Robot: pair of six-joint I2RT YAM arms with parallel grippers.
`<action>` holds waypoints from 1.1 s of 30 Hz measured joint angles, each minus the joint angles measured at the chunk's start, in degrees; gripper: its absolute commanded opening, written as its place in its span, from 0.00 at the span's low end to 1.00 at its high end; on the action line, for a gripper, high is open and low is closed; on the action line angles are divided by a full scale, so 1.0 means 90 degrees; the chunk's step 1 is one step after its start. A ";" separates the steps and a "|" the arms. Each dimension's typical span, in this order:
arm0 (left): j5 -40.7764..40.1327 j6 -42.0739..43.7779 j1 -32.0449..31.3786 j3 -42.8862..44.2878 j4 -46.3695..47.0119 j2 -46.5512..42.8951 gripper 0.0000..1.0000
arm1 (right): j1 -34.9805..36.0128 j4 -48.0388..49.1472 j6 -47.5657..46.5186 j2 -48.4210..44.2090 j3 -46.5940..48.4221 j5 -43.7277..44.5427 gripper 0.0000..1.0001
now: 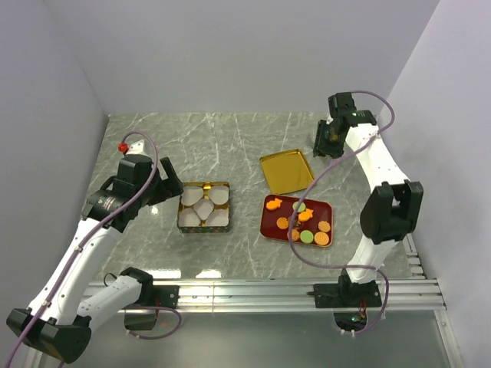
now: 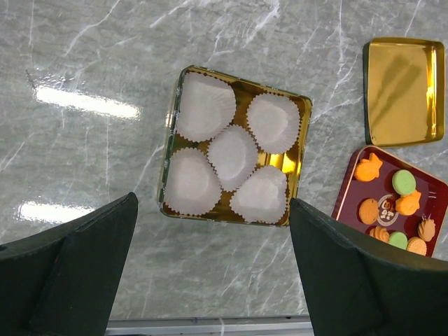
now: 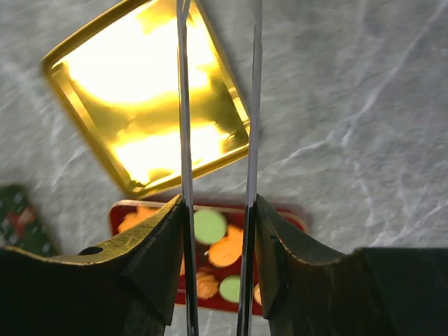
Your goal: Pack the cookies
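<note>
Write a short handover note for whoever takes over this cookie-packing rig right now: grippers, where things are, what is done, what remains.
Left gripper: open, holding nothing, by the tin.
Right gripper: appears closed on thin metal tongs, near the gold lid.
Cookies: all on the red tray, right of the tin.
Done: lid off; five paper cups sit in the tin, all empty.
Left: move every cookie into the cups; none packed yet.

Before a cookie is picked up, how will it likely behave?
The cookies look small and flat, so probably light and stiff. Thin biscuit may crack if pinched hard. Lying loose on the glossy red tray, one could slide when pushed.
</note>
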 measured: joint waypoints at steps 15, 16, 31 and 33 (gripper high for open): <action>0.0070 -0.0022 0.0000 0.0044 0.0012 0.0041 0.97 | 0.0814 -0.0826 0.0109 -0.2441 -0.1530 -0.0668 0.50; 0.0070 -0.0022 0.0000 0.0063 0.0010 0.0061 0.97 | 0.0923 -0.0896 0.0109 -0.2608 -0.1627 -0.0738 0.50; 0.0124 -0.0007 0.0000 0.0107 0.0250 0.0294 0.97 | 0.2368 -0.1384 0.0391 -0.3551 -0.2829 -0.1328 0.54; 0.0124 0.0000 0.0000 0.0107 0.0282 0.0291 0.97 | 0.2582 -0.1377 0.0461 -0.3543 -0.2922 -0.1331 0.55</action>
